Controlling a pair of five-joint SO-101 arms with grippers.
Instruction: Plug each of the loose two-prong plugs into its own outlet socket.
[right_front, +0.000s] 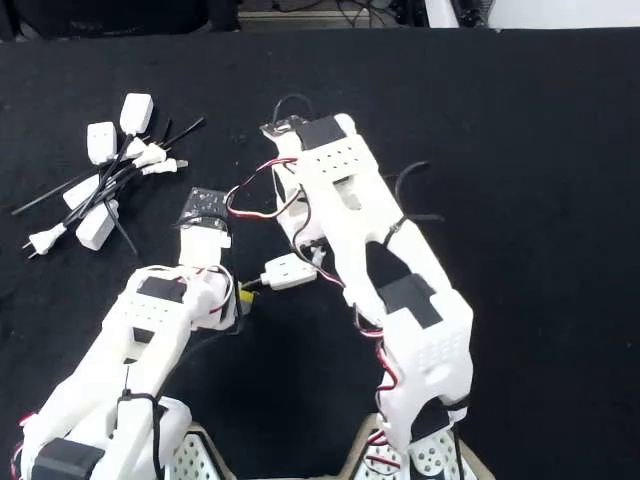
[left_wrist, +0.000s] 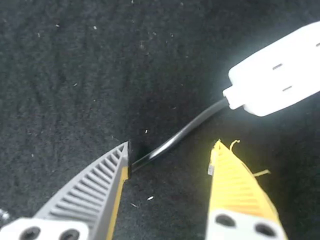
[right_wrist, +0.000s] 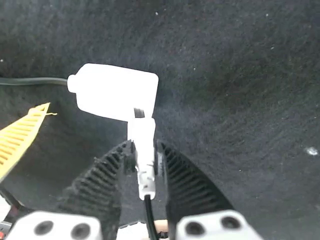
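The far right of the bench (right_front: 540, 200) is bare black cloth from the near edge to the far edge, and a gripper can pass there unhindered. The far left is obstructed by a tangle of cords, plugs and socket blocks (right_front: 105, 185). The centre is crowded. The right arm (right_front: 345, 185) arches over it and folds back down toward a white socket (right_front: 288, 270). The right gripper (right_wrist: 144, 147), closed on a plug (right_wrist: 141, 130), blocks the socket's right side. The left gripper (left_wrist: 170, 156), fingers apart, straddles the socket's black cord (left_wrist: 180, 135) on its left side. A strip of bare cloth lies between the tangle and the left arm (right_front: 150, 320).
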